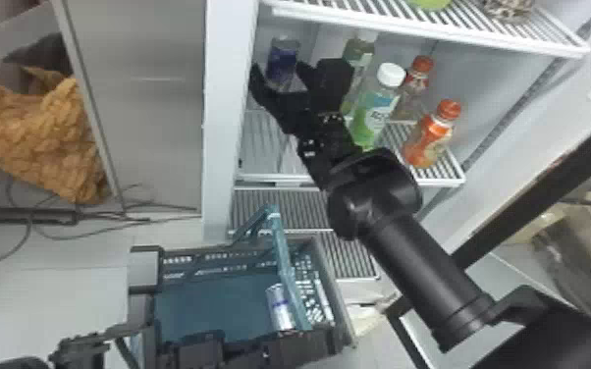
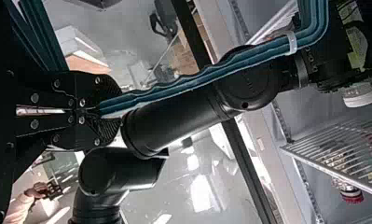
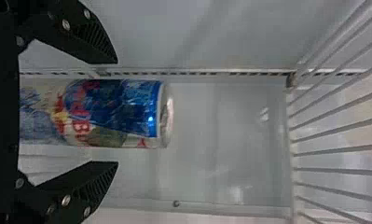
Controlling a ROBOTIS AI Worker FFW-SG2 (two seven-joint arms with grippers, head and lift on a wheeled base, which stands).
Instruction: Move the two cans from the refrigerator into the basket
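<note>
The refrigerator's (image 1: 224, 122) can (image 3: 123, 112) stands shiny blue, red-lettered and silver-rimmed.

Free gaps flank the can (image 3: 113, 112) within the open right gripper (image 1: 278, 68); bottles (image 1: 374, 110) crowd the gripper's right side. A raised handle (image 1: 281, 245) partly bars the basket (image 1: 221, 304).

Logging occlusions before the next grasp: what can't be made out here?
- Blue-labelled can: base, hidden behind the right gripper, right wrist view.
- Basket: near wall, behind the left arm, head view.
- Silver can in the basket: label wording, too small, head view.
- Green item on the upper shelf: cut off by the head view's top edge.
</note>
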